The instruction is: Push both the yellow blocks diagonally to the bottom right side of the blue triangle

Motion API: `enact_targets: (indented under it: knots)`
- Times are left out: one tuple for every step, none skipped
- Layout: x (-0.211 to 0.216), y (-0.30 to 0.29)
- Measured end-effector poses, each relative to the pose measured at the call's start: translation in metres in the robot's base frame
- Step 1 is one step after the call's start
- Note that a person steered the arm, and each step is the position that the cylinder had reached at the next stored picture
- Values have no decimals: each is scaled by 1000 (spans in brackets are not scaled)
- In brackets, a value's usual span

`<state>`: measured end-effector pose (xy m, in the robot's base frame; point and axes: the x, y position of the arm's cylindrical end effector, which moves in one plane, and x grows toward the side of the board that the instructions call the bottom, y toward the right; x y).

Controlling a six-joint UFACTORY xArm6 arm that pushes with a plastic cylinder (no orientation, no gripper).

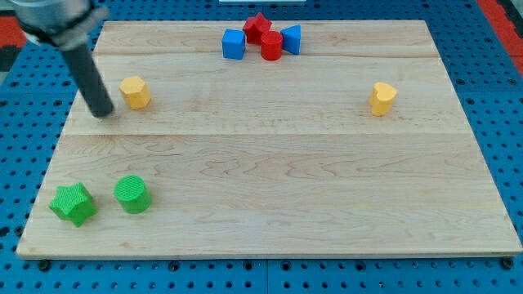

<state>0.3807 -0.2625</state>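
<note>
Landmark: blue triangle (292, 38) at board (270, 229) top. Far toward the view's bottom-left of it, green star (73, 203) and green cylinder (131, 194). Left yellow block (135, 92) (hexagonal) lies well left and below; my tip (103, 113) just beside it (no claw fitted). Right yellow block (381, 98) sits below-right. Red cylinder (271, 46), red star (257, 27), blue cube (234, 44) cluster at its left.

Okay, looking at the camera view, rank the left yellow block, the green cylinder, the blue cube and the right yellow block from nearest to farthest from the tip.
From my tip:
1. Left yellow block, just to its right.
2. Green cylinder, toward the view's bottom.
3. Blue cube, at the view's top centre.
4. Right yellow block, far on the view's right.
</note>
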Motion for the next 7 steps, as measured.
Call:
enact_targets:
  knots:
    - [-17,39]
    - [-9,178]
    - [-6,237]
    - [-10,300]
    - [-23,324]
    - [-26,383]
    - [-23,382]
